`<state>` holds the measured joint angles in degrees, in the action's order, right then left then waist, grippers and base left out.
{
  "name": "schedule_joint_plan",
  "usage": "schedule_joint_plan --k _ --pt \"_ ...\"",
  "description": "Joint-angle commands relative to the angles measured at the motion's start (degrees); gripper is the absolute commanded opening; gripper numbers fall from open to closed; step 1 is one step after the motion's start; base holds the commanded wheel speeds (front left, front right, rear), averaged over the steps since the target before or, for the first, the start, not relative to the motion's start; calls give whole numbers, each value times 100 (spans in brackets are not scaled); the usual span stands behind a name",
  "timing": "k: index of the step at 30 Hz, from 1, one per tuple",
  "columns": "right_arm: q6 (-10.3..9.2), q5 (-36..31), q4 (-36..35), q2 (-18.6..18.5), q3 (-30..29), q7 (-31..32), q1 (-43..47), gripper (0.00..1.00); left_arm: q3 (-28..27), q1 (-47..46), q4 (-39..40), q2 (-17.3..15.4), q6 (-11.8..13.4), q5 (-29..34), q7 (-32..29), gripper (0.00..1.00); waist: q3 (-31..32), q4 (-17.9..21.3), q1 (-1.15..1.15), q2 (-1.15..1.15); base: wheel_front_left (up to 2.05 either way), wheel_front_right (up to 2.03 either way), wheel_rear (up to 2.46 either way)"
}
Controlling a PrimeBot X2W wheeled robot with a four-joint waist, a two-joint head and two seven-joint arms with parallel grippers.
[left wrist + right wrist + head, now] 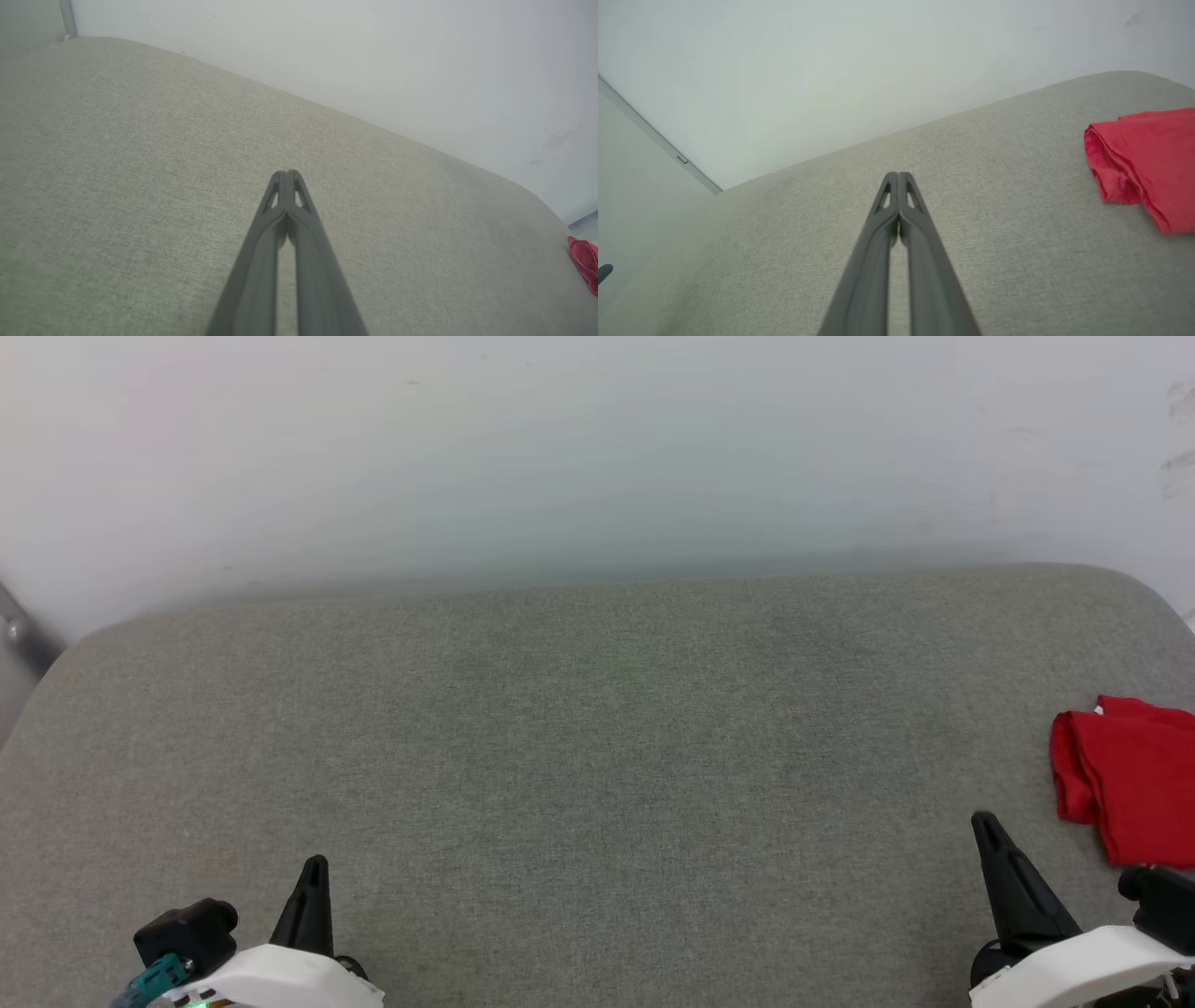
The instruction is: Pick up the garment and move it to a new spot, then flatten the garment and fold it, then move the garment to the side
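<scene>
Left wrist view: the left hand [287, 175] is seen with its two dark fingers pressed together at the tips, with nothing gripped, above grey fabric. The right hand [898, 176] is likewise shut on nothing, as seen in the right wrist view. In the head view both hands are placed over the near edge of the counter [597, 756], one at each lower corner. The garment [1134, 775], red and folded into a compact bundle, is laid at the counter's right end, just beyond the right hand and apart from its fingers. A pale wall [597, 457] is seen behind the counter.
</scene>
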<state>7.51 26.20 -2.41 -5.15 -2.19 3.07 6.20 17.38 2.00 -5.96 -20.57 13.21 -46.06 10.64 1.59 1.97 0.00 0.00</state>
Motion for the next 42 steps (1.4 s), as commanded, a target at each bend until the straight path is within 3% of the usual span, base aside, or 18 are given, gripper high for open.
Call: schedule_joint_plan --k 1,21,42 --pt "-1 255 -17 5 -22 -1 -193 0 -137 -167 28 23 -79 -178 -51 0 -2 -3 0 0 0 0 0" --pt "-1 2032 432 34 -91 58 -499 0 -717 -369 -216 463 -634 -1430 -472 0 -35 -40 0 0 0 0 0" --pt "-2 3456 798 69 -165 120 -731 0 -1208 -523 -386 839 -1079 -2430 -829 0 -67 -76 0 0 0 0 0"
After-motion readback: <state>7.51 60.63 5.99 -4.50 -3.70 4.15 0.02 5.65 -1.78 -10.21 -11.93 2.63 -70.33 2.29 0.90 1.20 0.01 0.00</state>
